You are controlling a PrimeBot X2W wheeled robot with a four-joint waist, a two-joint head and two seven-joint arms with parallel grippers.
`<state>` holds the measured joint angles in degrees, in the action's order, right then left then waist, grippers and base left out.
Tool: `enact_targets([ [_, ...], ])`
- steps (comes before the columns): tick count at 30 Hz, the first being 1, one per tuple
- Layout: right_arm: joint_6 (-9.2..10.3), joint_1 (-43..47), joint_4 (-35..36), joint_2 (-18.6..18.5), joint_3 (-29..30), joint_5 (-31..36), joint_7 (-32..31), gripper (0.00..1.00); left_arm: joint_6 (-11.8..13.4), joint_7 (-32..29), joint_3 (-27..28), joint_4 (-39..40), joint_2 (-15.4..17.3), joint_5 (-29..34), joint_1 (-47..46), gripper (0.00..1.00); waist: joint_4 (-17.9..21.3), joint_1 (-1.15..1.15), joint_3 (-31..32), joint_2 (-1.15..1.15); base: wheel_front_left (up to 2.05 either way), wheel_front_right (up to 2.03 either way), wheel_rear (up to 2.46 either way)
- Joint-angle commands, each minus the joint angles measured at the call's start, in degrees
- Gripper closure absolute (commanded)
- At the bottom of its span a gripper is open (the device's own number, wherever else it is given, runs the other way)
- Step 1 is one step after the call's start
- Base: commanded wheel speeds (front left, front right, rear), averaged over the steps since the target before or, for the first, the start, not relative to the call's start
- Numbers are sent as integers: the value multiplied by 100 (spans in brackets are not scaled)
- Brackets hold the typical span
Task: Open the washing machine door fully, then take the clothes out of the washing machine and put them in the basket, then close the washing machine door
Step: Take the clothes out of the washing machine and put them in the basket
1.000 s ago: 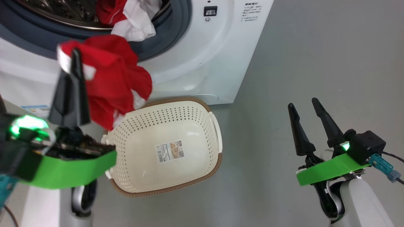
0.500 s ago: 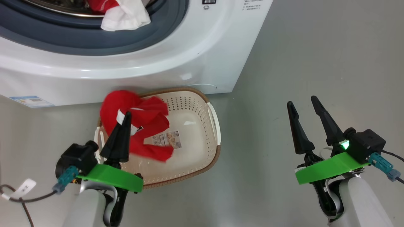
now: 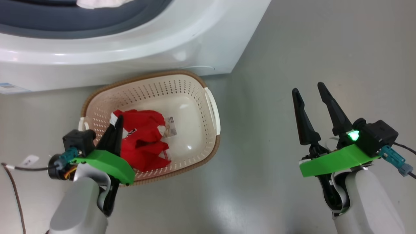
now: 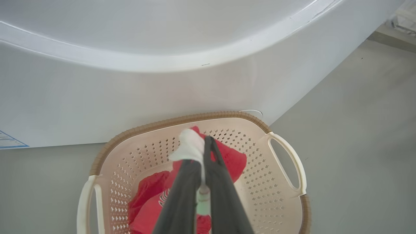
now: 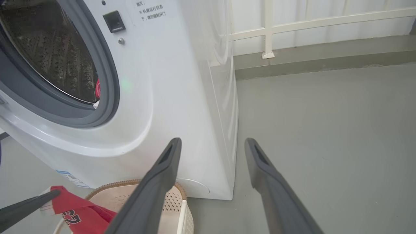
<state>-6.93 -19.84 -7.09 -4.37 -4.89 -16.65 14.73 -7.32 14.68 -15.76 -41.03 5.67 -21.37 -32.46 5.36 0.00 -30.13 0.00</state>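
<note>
A red garment (image 3: pixel 143 143) is seen bunched inside the basket (image 3: pixel 182 94) at the centre-left of the head view. The basket is set on the grey floor (image 3: pixel 276 48), just in front of the washing machine (image 3: pixel 130 55), which runs along the top of the frame. The left hand (image 3: pixel 117 122) is lowered into the basket, its fingers pinched narrowly on a white-trimmed edge of the garment. At the right of the frame, the right hand (image 3: pixel 308 88) is held above the floor, well apart from the basket, spread wide with nothing in it. A scrap of white fabric (image 3: pixel 97 2) is seen at the drum opening, at the top edge.
</note>
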Motion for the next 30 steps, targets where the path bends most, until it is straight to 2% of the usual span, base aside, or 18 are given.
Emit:
enact_targets([
  [1, -56, -58, 159, 60, -162, 69, 27, 0, -16, 31, 80, -158, 201, -14, -177, 100, 111, 0, -272, 0, 0, 0, 0],
  [10, -56, -224, 175, 124, -298, 79, 27, 0, -16, 31, -218, -1294, 268, -47, -828, 100, 271, 0, -767, 0, 0, 0, 0],
  [25, -56, -425, 239, 147, -468, 2, 27, 0, -16, 32, -498, -2384, 431, -228, -1596, 99, 439, 0, -1242, 0, 0, 0, 0],
  [26, -56, -430, 237, 148, -466, 1, 27, 0, -16, 32, -516, -2408, 432, -260, -1629, 89, 434, 0, -1245, 0, 0, 0, 0],
  [27, -56, -435, 233, 148, -462, 1, 27, 0, -16, 32, -537, -2421, 439, -284, -1652, 4, 428, 0, -1241, 0, 0, 0, 0],
  [28, -56, -440, 227, 148, -454, 4, 27, 0, -16, 32, -560, -2428, 443, -308, -1666, 0, 419, 0, -1232, 0, 0, 0, 0],
  [30, -56, -444, 215, 148, -432, 13, 27, 0, -16, 32, -589, -2409, 453, -358, -1669, 0, 392, 0, -1190, 0, 0, 0, 0],
])
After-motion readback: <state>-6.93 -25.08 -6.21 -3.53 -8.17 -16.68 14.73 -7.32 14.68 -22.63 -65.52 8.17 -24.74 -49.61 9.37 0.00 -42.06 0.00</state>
